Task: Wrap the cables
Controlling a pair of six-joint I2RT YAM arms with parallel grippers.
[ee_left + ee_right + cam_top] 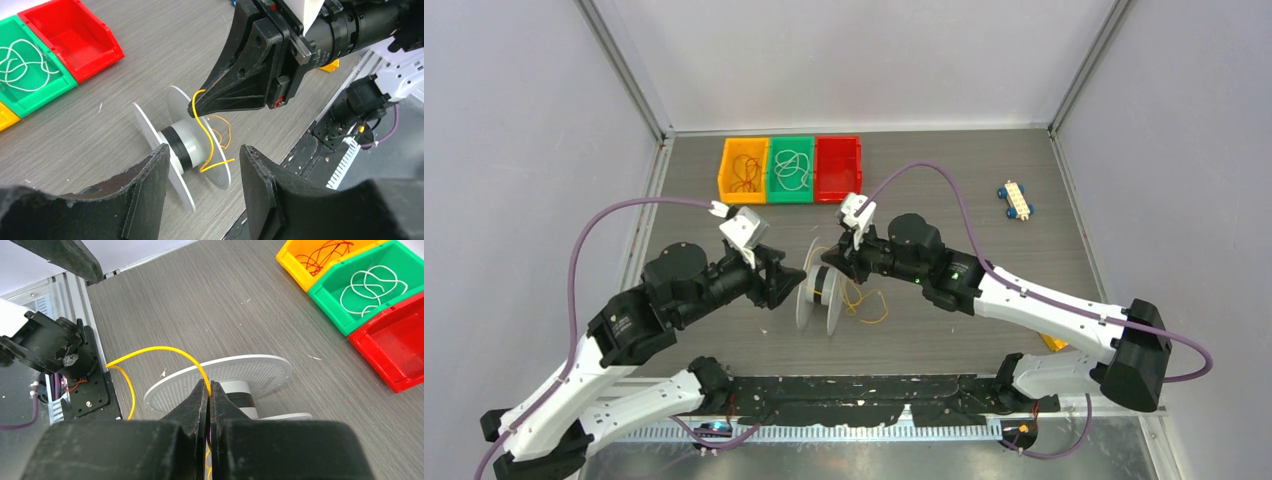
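A thin yellow-orange cable (208, 138) curls over a white spool (818, 290) with a black-banded hub (181, 146) lying mid-table. My right gripper (208, 386) is shut on the cable just above the spool; the cable arcs out to the left (150, 350) and down. In the left wrist view the right gripper's tip (192, 111) pinches the cable above the spool's far flange. My left gripper (204, 160) is open and empty, its fingers either side of the spool's near end, not touching it. In the top view, loose cable loops (864, 300) lie right of the spool.
Orange (742, 170), green (791, 168) and red (838, 168) bins stand at the back, holding dark-red wire, white wire and nothing. A small toy car (1015, 200) sits at the back right. Black tape strip (864, 392) runs along the near edge.
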